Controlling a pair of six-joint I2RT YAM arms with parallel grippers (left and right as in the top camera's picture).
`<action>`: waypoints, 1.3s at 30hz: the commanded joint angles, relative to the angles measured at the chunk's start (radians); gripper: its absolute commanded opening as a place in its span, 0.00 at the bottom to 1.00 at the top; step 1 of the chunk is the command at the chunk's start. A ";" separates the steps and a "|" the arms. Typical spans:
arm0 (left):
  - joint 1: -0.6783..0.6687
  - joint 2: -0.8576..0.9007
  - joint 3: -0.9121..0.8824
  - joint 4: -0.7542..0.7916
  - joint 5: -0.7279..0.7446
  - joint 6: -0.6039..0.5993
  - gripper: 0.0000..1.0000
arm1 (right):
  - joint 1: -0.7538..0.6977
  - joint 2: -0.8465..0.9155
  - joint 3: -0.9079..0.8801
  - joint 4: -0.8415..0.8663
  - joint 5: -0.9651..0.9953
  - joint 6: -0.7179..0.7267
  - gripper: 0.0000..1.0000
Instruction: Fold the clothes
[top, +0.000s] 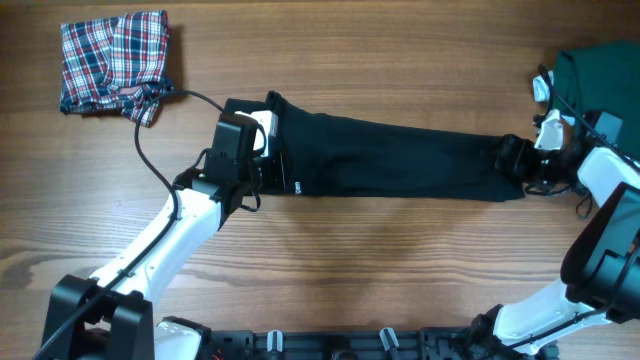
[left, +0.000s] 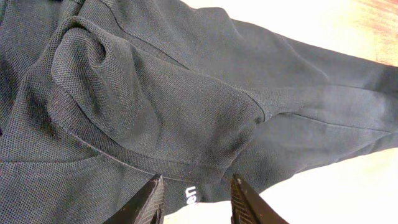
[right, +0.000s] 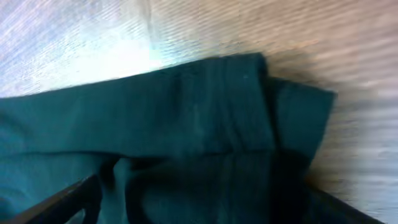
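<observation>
The tabletop (top: 400, 260) carries three garments. The black shirt (top: 400, 155), the largest, is drawn into a long narrow band across the middle, running from 9 o'clock to 3 o'clock. The plaid garment (top: 112, 58) sits bunched at 10 o'clock, well apart from the work. The dark green garment (top: 600, 75) lies at 2 o'clock and is cut off by the frame edge.

The step in hand looks like a lengthwise fold of the shirt, one end carried over toward the other. To do it well, both ends should rise together and the band should stay lightly taut, so the layers land edge on edge rather than twisted. The right end needs a firm pinch across every layer before any lift.

The left hand (left: 196, 202) is at the shirt's 9 o'clock end. Its fingers are partly closed and hover empty above the black cloth, with a small white logo (left: 191, 196) between them. The right hand (top: 512, 158) sits at the 3 o'clock end, fingers spread wide, a folded hem lying between them but not clamped. That cloth reads greenish in the wrist view, and whether this is only a colour cast I cannot tell. The shirt stretches between the two hands, the left one not touching it.
</observation>
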 joint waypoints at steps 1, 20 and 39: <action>0.003 -0.006 0.006 0.006 -0.010 0.010 0.35 | 0.055 0.093 -0.078 -0.067 0.044 0.045 0.88; 0.003 -0.006 0.006 0.005 -0.010 0.010 0.34 | 0.071 0.024 -0.075 -0.048 -0.013 0.174 0.04; 0.003 -0.006 0.006 0.005 -0.010 0.009 0.34 | 0.445 -0.183 0.053 -0.086 0.138 0.307 0.04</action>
